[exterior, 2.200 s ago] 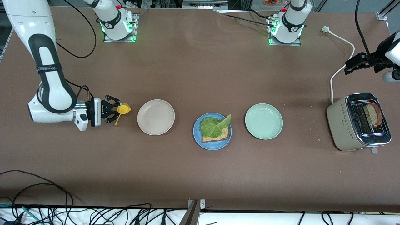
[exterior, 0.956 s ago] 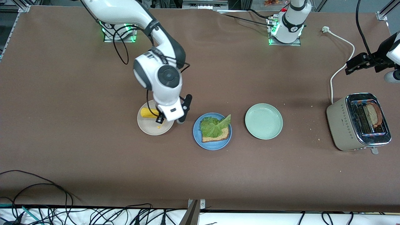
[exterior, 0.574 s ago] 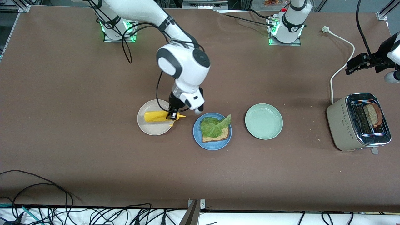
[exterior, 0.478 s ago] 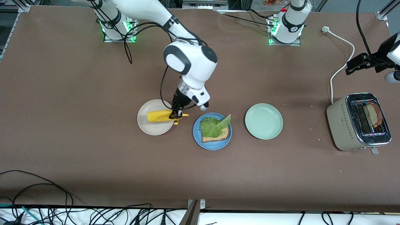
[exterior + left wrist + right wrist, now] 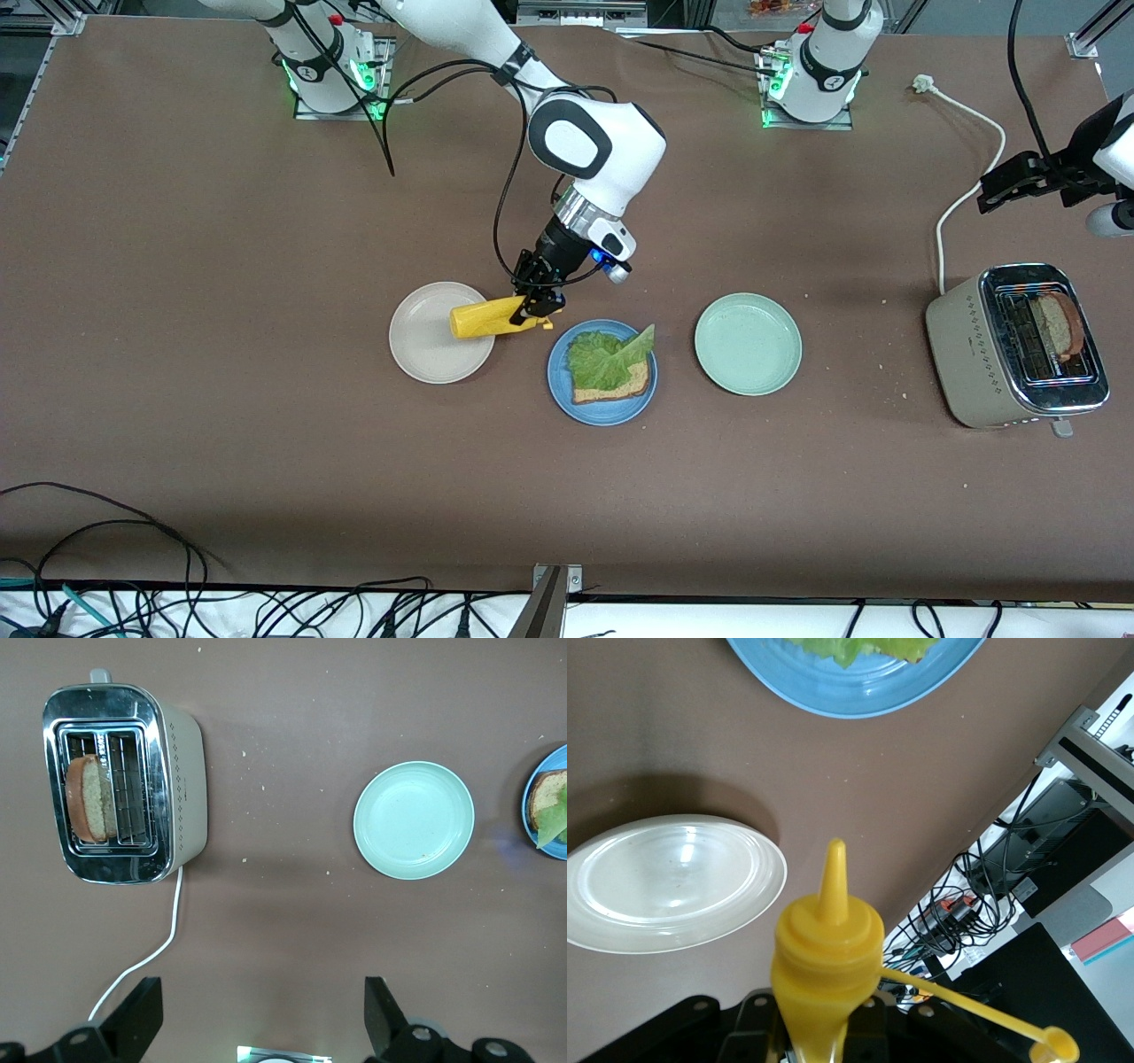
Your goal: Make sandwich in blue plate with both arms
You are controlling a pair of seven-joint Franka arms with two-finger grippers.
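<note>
In the front view, a brown worktop (image 5: 266,443) is seen from above. The right gripper (image 5: 537,301) is pinched on a yellow squeeze bottle (image 5: 485,318), which is held tilted in the air over the gap between a beige plate (image 5: 423,354) and the blue plate (image 5: 602,409). On the blue plate, a brown bread slice (image 5: 620,385) is laid, and a ruffled green lettuce leaf (image 5: 604,356) is spread on top of it. No second slice is placed on the leaf. A pale green plate (image 5: 748,344) is set beside the blue plate, toward the left arm's end of the worktop. A beige toaster (image 5: 1014,346) with a slice of bread (image 5: 1060,325) in one slot is stood at that same end. The left gripper (image 5: 997,188) is held in the air near the toaster's white cord (image 5: 961,199), and the left arm is at rest.

In the left wrist view, the left gripper's fingers (image 5: 137,1014) are seen spread wide with nothing between them. The toaster, the pale green plate and an edge of the blue plate are shown below.

In the right wrist view, the bottle's nozzle is shown with its cap hanging open on a strap. The beige plate and part of the blue plate with lettuce are shown on the worktop.
</note>
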